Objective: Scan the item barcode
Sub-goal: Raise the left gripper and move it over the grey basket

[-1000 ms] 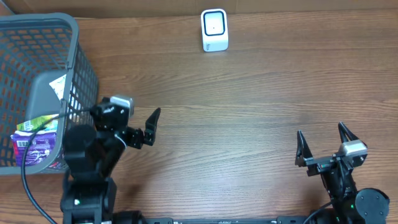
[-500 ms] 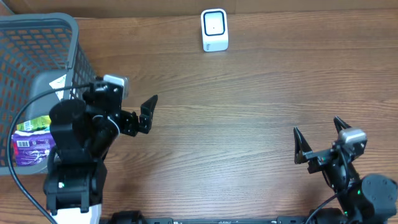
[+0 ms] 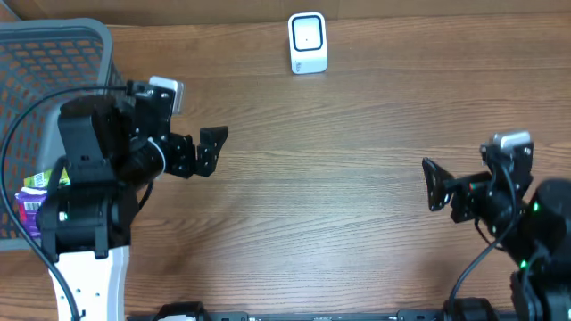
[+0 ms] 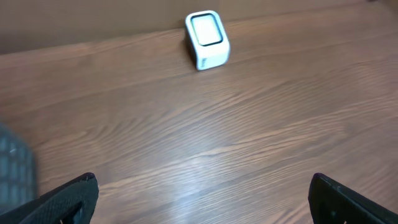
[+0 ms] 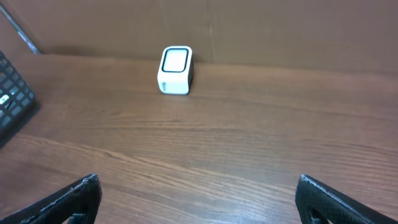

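A purple and green packet (image 3: 29,194) lies in the grey mesh basket (image 3: 53,62) at the far left, mostly hidden behind my left arm. The white barcode scanner (image 3: 308,42) stands at the table's far edge, and both wrist views show it (image 4: 207,40) (image 5: 175,70) ahead. My left gripper (image 3: 212,150) hangs open over bare wood just right of the basket, its wrist view showing table between the fingers. My right gripper (image 3: 455,183) is open and empty too (image 5: 199,182), over the right side of the table.
The basket's dark wall shows at the left edge of the right wrist view (image 5: 12,93) and as a blur in the left wrist view (image 4: 12,165). A brown wall runs behind the scanner. Bare wood lies between the two grippers.
Both arms have lifted and swung farther from the front edge. The left arm now covers more of the basket's contents. Both grippers stayed open.
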